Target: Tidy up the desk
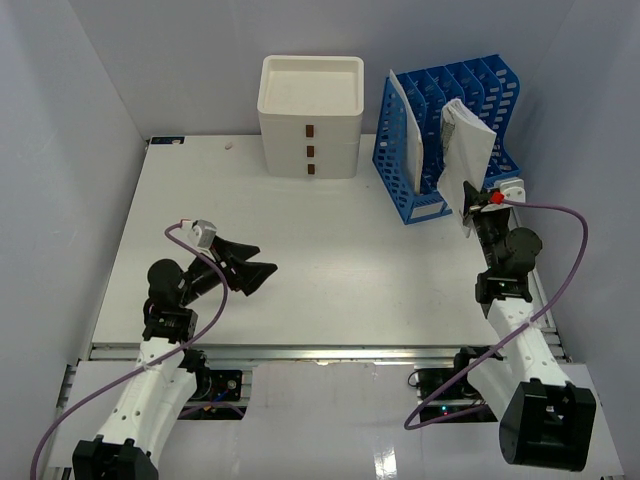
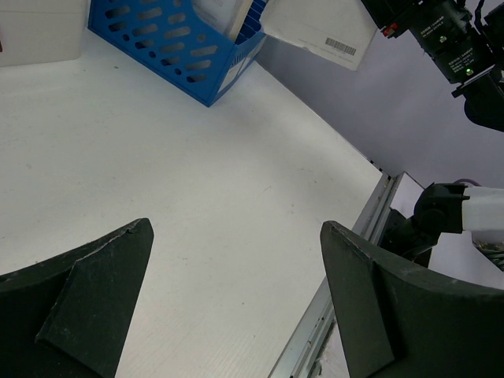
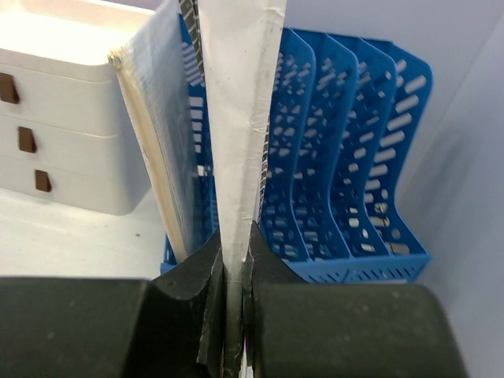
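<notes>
right gripper (image 3: 234,276): mine, at 3 o'clock on the desk (image 1: 330,240), clamped tight on the bottom edge of a white envelope (image 3: 240,118).
white envelope: stands on edge and leans toward 12 o'clock, top over the front of the blue rack (image 3: 354,157); can't tell if it is in a slot yet.
step, my guess: file it in the free slot just right of the filed document (image 3: 153,134).
how to do well: keep the sheet parallel to the dividers, square up the tilt, lower it straight, and let go only once the bottom sits in.
in the way: the divider edge right under the envelope could catch it, and the filed document is just beside it at 9 o'clock and may rub.
left gripper (image 1: 255,265): at 8 o'clock, fingers apart, holding nothing, well apart from the rack.
desk: white top under both arms, rail at 6 o'clock.
drawer box (image 1: 311,120): cream, at 12 o'clock, near the rack's left, no obstacle.
</notes>
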Available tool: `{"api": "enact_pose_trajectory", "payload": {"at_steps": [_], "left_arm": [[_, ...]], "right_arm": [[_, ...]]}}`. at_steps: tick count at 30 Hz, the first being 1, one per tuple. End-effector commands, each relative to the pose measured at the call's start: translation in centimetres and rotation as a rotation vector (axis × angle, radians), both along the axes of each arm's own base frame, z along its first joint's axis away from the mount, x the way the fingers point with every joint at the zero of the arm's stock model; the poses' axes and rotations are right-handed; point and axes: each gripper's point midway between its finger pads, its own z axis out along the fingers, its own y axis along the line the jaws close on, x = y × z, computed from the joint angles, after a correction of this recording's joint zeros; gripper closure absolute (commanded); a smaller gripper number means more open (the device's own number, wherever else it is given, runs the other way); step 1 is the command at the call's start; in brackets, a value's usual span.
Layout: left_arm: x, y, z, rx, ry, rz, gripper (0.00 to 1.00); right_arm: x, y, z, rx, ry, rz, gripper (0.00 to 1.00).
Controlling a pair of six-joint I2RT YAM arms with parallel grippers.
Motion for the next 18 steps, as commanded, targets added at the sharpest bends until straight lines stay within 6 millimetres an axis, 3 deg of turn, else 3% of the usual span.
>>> {"api": "enact_pose_trajectory", "payload": {"at_steps": [1, 10, 18], "left_arm": [[-0.1, -0.1, 0.4, 0.009, -0.023, -0.009, 0.02], [0.3, -0.2, -0.4, 0.012, 0.014, -0.011, 0.02], [0.5, -0.1, -1.0, 0.019, 0.034, -0.006, 0.02]], "right_arm": [[-1.5, 1.9, 6.1, -0.060, -0.305, 0.099, 0.92], [0.7, 1.5, 4.1, -0.054, -0.267, 0.086, 0.92], [3.3, 0.5, 4.5, -0.015, -0.289, 0.058, 0.92]]}}
